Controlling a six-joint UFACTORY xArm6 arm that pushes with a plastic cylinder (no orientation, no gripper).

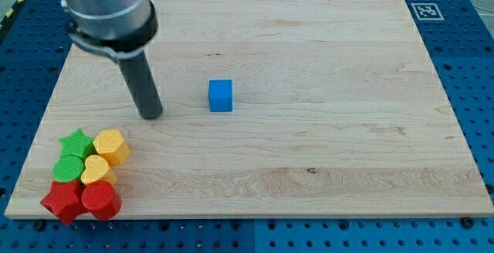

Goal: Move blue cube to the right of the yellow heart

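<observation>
The blue cube (221,96) sits alone on the wooden board, a little left of the board's middle. The yellow heart (96,170) lies in a cluster of blocks at the bottom left corner. My tip (151,116) rests on the board to the left of the blue cube, with a gap between them, and above and to the right of the cluster.
The cluster also holds a green star (76,143), a yellow hexagon-like block (113,146), a green block (69,167), a red star (63,200) and a red block (100,200). A fiducial marker (425,10) sits at the board's (324,153) top right corner.
</observation>
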